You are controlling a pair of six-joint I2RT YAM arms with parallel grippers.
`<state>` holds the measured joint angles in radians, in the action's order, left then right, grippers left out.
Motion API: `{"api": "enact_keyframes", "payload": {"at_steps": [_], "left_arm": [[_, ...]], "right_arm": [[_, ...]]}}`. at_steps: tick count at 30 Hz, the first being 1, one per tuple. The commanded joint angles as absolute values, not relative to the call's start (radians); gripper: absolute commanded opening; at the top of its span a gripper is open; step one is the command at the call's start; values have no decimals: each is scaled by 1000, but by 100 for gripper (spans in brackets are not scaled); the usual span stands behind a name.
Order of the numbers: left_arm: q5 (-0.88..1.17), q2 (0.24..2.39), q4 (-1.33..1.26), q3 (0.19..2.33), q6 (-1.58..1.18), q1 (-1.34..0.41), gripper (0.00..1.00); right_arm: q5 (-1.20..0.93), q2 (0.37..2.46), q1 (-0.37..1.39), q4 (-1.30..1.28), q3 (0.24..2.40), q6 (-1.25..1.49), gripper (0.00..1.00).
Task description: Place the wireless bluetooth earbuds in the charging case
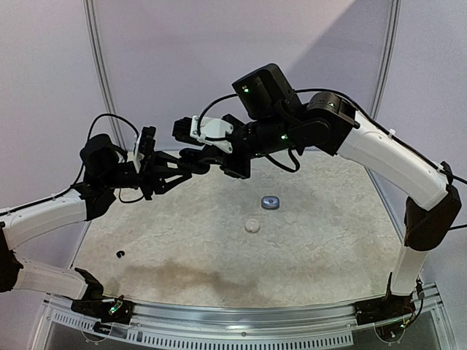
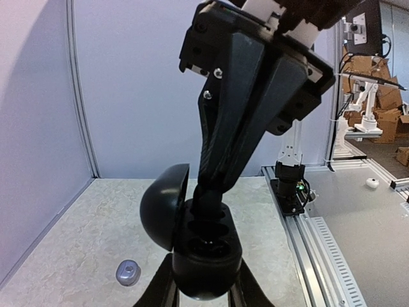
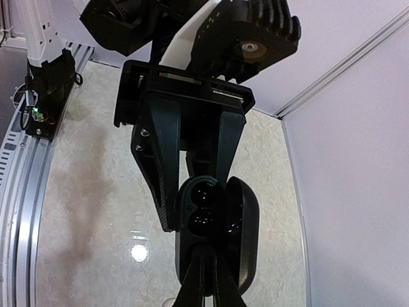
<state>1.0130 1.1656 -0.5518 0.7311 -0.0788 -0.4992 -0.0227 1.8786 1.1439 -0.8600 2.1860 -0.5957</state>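
My left gripper (image 1: 176,170) is shut on an open black charging case (image 2: 204,256), held high above the table with its lid (image 2: 163,204) swung aside. My right gripper (image 2: 214,208) comes in from the opposite side. Its fingers are nearly together, and a rounded black earbud (image 2: 216,216) at their tips is pressed into the case's far socket. In the right wrist view the case (image 3: 198,204) shows two glossy sockets, with my right gripper (image 3: 209,252) at its near end. Another black earbud (image 1: 120,254) lies on the table at the left.
A small grey-blue case (image 1: 271,202) lies mid-table and also shows in the left wrist view (image 2: 128,273). A white translucent round piece (image 1: 252,225) lies just in front of it. Grey walls stand on the left, right and far sides, and a metal rail (image 1: 241,317) runs along the near edge.
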Motion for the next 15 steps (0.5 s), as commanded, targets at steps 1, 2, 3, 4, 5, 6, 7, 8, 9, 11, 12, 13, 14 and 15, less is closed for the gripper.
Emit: {"api": "enact_keyframes", "payload": {"at_steps": [1, 2, 3, 4, 5, 6, 7, 8, 9, 11, 12, 13, 14, 15], "left_arm": [[1052, 1155, -585, 764, -65, -503, 0], [1051, 1157, -587, 764, -66, -503, 0], [1049, 1157, -590, 764, -67, -503, 0], [1051, 1157, -592, 764, -66, -503, 0], [1051, 1157, -592, 763, -66, -503, 0], [1051, 1157, -592, 762, -66, -504, 0], [1052, 1157, -593, 762, -66, -504, 0], [1052, 1157, -592, 762, -67, -503, 0], [1049, 1155, -594, 761, -68, -503, 0], [1043, 1154, -595, 758, -69, -503, 0], [1040, 1152, -597, 757, -69, -503, 0], [1041, 1151, -597, 756, -69, -503, 0], [1041, 1153, -595, 755, -68, -503, 0], [1042, 1152, -593, 755, -67, -503, 0]], "right_arm": [[70, 1933, 1147, -923, 2213, -630, 0], [72, 1936, 1148, -924, 2213, -634, 0], [72, 1938, 1148, -924, 2211, -637, 0], [75, 1938, 1149, -921, 2211, -640, 0], [79, 1938, 1149, -923, 2210, -645, 0], [82, 1939, 1148, -924, 2209, -650, 0], [83, 1939, 1149, -925, 2209, -654, 0], [82, 1939, 1149, -926, 2208, -657, 0], [84, 1938, 1148, -929, 2207, -659, 0], [92, 1935, 1148, -930, 2201, -660, 0], [103, 1933, 1147, -925, 2190, -659, 0], [106, 1927, 1146, -913, 2178, -655, 0], [100, 1914, 1141, -893, 2161, -650, 0], [86, 1905, 1138, -870, 2147, -639, 0]]}}
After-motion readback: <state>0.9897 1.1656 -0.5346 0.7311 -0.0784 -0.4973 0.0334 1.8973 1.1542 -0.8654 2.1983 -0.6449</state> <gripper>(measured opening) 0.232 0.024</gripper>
